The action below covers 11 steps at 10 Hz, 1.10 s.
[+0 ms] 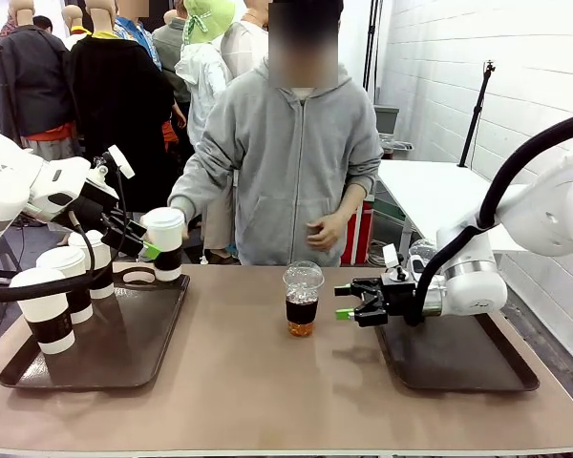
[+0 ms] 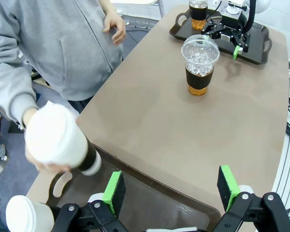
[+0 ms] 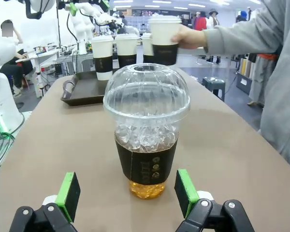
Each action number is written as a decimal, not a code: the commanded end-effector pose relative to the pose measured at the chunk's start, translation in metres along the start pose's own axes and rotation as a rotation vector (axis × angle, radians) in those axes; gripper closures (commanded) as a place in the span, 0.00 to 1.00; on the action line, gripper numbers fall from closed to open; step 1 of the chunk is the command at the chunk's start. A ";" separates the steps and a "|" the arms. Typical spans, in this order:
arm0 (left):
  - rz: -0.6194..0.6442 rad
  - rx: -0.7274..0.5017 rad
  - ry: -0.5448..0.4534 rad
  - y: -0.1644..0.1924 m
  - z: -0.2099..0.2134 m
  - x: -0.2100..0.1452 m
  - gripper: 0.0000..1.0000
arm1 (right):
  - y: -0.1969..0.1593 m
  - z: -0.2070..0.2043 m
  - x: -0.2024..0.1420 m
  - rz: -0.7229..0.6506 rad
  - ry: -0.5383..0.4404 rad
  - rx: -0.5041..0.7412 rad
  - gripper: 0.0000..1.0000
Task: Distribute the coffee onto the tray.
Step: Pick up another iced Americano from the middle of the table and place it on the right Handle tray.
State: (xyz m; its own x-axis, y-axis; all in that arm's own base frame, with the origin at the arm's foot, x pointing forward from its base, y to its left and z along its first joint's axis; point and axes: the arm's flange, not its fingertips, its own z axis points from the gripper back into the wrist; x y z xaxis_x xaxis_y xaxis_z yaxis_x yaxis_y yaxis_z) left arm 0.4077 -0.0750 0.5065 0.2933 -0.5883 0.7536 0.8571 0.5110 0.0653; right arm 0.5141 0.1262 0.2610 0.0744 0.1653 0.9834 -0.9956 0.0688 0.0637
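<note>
Front view first: nearest us on the left sits a dark tray (image 1: 134, 358) with three sleeved paper cups, the closest one (image 1: 44, 310) at its near-left, a second (image 1: 67, 279) behind it, a third (image 1: 97, 260) farther back. Across the table on the right lies another dark tray (image 1: 468, 367), bare across its near part. The right gripper (image 1: 342, 301) hangs over that tray's left edge, jaws spread wide and empty, pointing at the iced cup (image 1: 302, 299) standing mid-table between the two trays. The right wrist view puts that domed cup (image 3: 146, 129) just ahead of the green pads (image 3: 68, 195), one pad to each side, neither touching; amber drink, ice under the lid, a brown sleeve round it.

Over on the left, the left gripper (image 1: 145, 239) is up above the tray's far edge, and from its wrist camera the pads (image 2: 114, 191) stand well apart with nothing between them. Just beyond it, the person's hand (image 1: 175, 219) holds a fourth paper cup (image 1: 164, 244) in the air over the left tray's far-right corner; the cup (image 2: 60, 140) is tilted in that wrist view.

Farthest off, a second iced cup (image 2: 198, 9) stands on the right tray's far end, behind the right gripper (image 2: 234, 42).
</note>
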 end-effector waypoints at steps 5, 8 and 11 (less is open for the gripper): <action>-0.017 -0.011 -0.026 0.004 -0.002 -0.003 0.00 | -0.035 -0.028 -0.004 0.014 0.004 0.011 0.00; -0.017 -0.011 -0.026 0.004 -0.002 -0.003 0.00 | -0.046 -0.037 -0.009 0.005 0.014 0.034 0.00; -0.017 -0.011 -0.026 0.004 -0.002 -0.003 0.00 | -0.053 -0.046 -0.012 -0.006 -0.001 0.063 0.00</action>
State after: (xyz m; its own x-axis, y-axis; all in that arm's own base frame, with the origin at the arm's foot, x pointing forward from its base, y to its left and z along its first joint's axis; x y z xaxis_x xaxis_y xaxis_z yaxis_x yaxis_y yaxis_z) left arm 0.4078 -0.0749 0.5064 0.2935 -0.5883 0.7535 0.8570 0.5112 0.0653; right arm 0.5599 0.1604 0.2375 0.0606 0.1626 0.9848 -0.9981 0.0222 0.0577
